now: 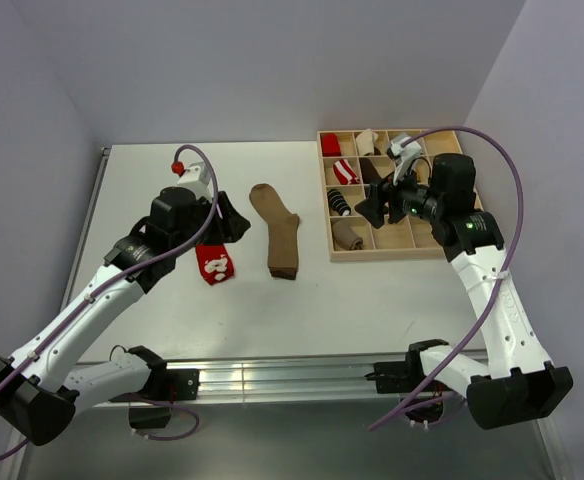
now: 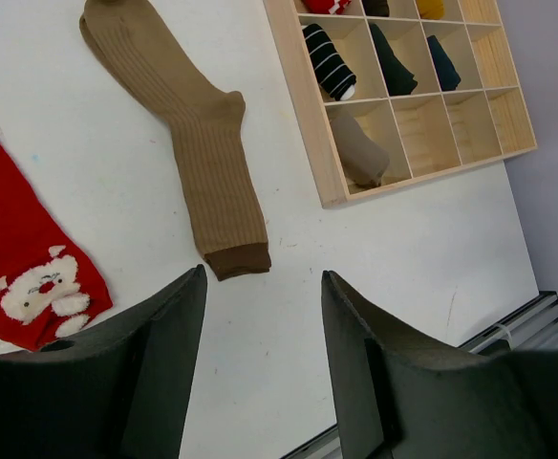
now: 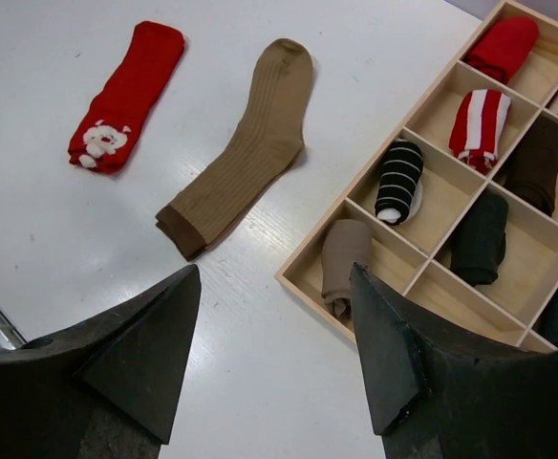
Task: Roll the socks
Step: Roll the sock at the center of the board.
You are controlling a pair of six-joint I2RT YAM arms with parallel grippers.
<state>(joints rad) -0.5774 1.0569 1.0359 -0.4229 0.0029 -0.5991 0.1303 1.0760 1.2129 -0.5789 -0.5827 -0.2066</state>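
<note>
The tan sock (image 1: 280,238) lies flat and unrolled on the bench (image 1: 272,310), with the red sock (image 1: 213,264) close by at 9 o'clock. The left claw (image 2: 263,277) hovers spread over the red sock. The right claw (image 3: 274,277), also spread, hangs over the wooden tray (image 1: 402,252) at 3 o'clock.
</note>
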